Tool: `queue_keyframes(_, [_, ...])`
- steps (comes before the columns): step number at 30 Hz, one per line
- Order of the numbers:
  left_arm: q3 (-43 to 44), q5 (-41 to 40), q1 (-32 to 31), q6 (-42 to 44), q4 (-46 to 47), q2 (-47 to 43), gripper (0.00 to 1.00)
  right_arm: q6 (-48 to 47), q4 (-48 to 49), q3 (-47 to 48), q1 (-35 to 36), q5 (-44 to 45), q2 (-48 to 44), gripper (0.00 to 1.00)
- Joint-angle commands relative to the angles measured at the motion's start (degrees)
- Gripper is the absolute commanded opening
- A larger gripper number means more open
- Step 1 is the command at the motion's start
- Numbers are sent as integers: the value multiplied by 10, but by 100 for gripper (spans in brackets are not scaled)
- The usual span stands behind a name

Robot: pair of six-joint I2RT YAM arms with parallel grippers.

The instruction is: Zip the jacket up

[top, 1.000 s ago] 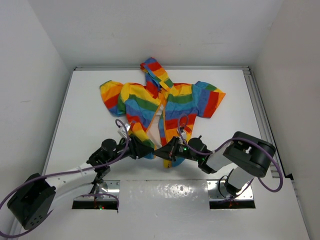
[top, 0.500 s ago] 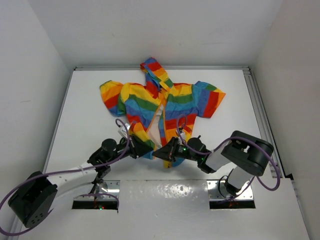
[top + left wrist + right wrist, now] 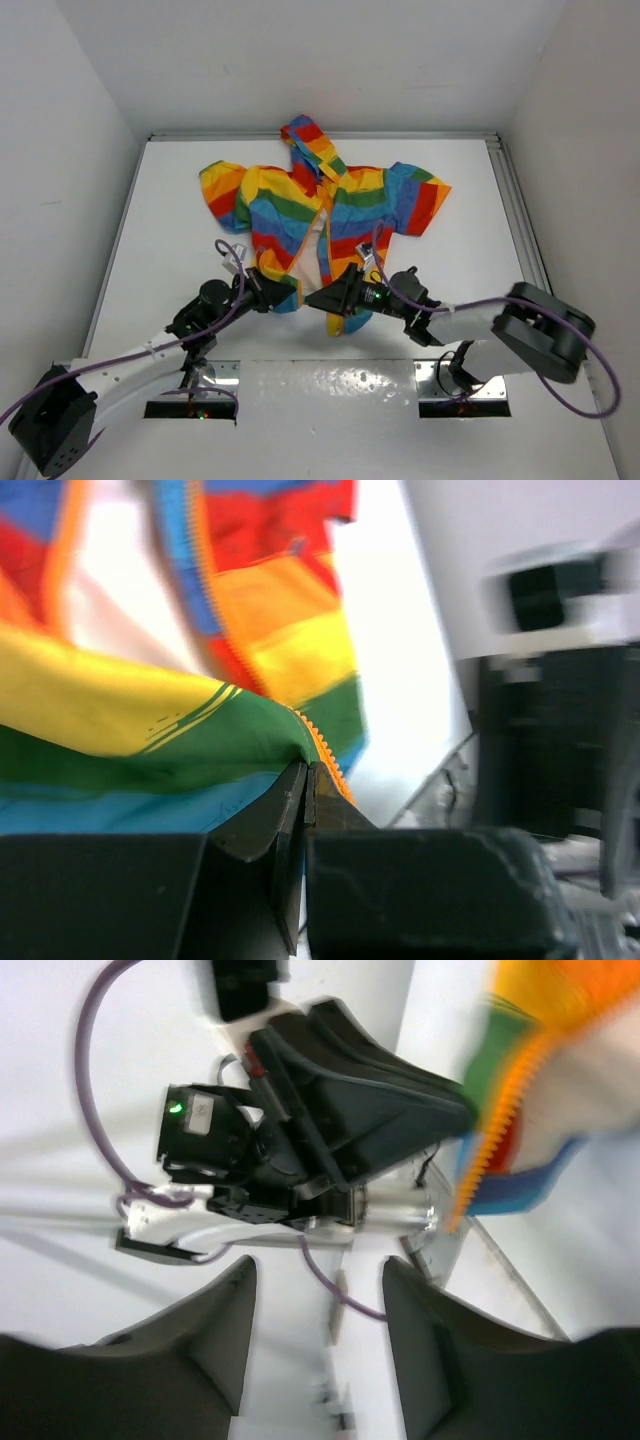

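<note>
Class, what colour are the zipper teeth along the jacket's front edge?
Orange; the zipper teeth show best in the left wrist view.

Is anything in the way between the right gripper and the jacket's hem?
Nothing visible does. The right gripper is open and empty, close beside the hem of the jacket. The left gripper pinches the hem next to it, not between them.

the rainbow-striped jacket [image 3: 360, 200] lies front up on the white surface [image 3: 180, 200], hood at the far edge, short sleeves spread. its front gapes unzipped, pale lining showing between orange zipper edges.
</note>
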Motion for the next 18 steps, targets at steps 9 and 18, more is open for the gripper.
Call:
queue_keyframes(9, [64,-74,-1,3,-103,-11,0,-277,-463,148,6,91,-130,32])
queue_keyframes(18, [66,-56,-1,15,-80,-3,0,-283,-457,207,18,71,-47,51])
